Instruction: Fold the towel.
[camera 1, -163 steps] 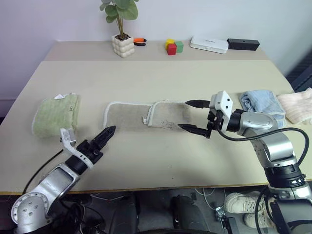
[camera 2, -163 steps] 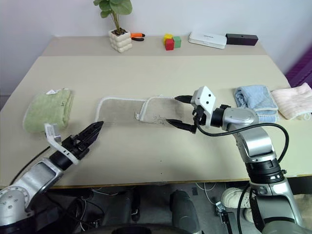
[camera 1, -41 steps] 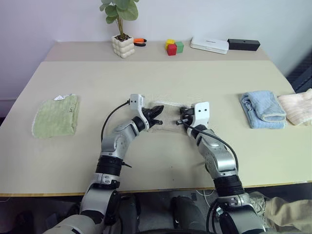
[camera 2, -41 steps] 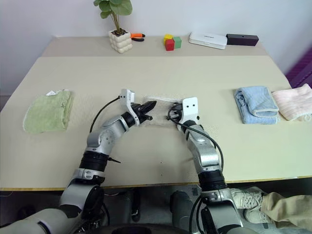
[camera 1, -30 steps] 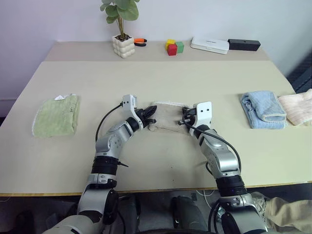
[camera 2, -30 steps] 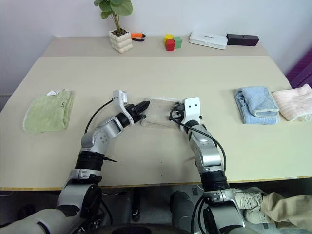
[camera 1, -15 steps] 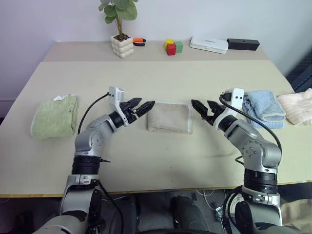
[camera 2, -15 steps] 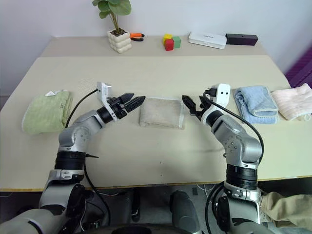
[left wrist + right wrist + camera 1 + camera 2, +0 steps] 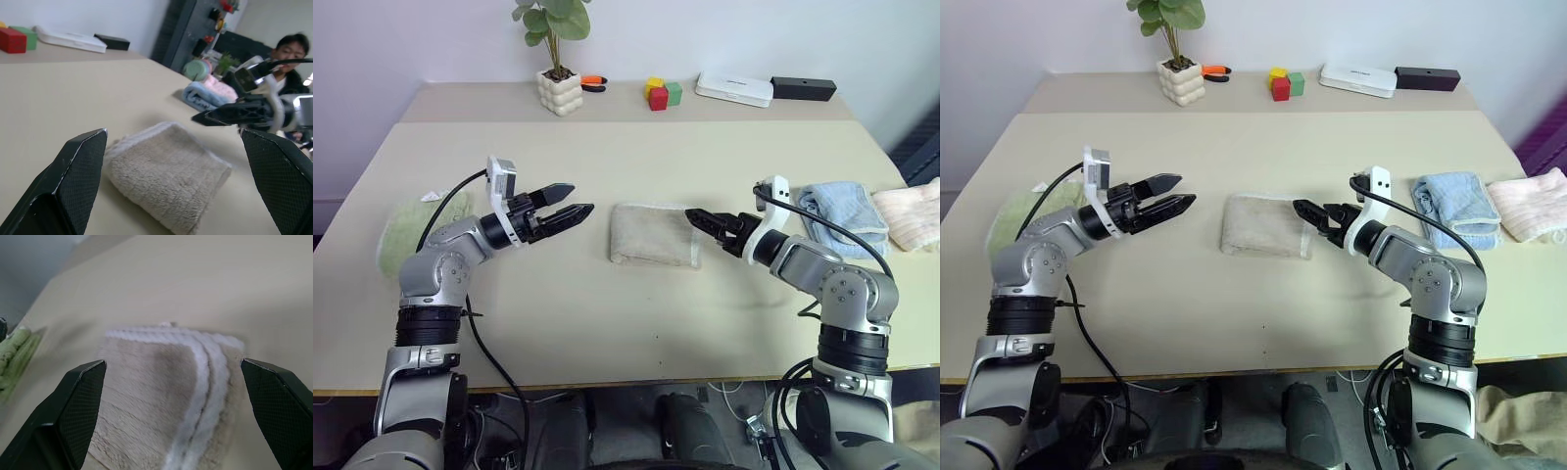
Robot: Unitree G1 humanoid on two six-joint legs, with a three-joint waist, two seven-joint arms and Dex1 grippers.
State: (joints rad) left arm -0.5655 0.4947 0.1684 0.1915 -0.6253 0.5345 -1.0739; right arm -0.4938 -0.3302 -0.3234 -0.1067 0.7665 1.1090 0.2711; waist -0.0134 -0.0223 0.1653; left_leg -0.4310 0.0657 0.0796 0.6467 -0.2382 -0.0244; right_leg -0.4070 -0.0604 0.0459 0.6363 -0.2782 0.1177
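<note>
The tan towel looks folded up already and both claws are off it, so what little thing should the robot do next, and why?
Probably just lower the right gripper onto the towel's right edge and close it there. The towel lies as a compact folded rectangle on the table, with the left gripper and the right gripper both open, hanging on either side of it and holding nothing. The right gripper is already near that edge, so a small move lets it take hold.

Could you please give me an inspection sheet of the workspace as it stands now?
Surface: beige table, bare near its front edge.
Job's things: tan towel lies folded at the centre, touched by neither gripper.
Clutter: green towel, light blue towel, pink towel, potted plant, coloured blocks, white box, black box.
Grippers: left gripper open; right gripper open.
Cables: black cable along the left arm.
Surroundings: a person in the left wrist view.
</note>
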